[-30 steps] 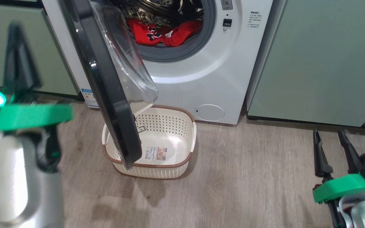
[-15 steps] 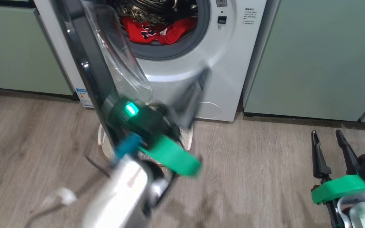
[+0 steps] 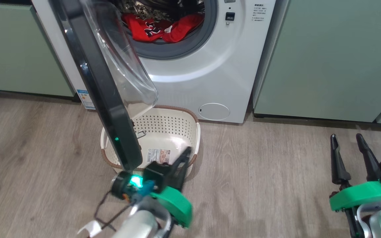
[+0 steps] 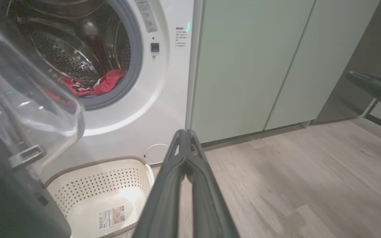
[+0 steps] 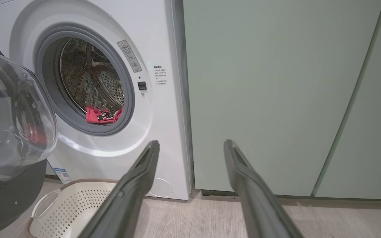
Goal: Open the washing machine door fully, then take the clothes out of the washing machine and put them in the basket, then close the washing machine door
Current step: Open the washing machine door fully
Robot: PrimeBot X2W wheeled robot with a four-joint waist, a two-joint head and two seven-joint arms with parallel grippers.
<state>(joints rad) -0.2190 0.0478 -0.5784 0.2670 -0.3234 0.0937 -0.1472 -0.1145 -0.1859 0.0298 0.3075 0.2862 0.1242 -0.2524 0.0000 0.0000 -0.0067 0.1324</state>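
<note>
My left hand (image 3: 186, 152) is pinched closed, empty; the clothes (image 3: 180, 29) look soft and light, best grabbed by a bunched fold.

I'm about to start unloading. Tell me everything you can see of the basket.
The basket is a small oval tub of cream plastic with perforated walls, a brown woven-look rim and white side handles. It stands upright on the wood floor just before the washing machine, partly under the open door. Inside lies only a label sticker. The left pincer hangs by its near rim; contact unclear.
</note>
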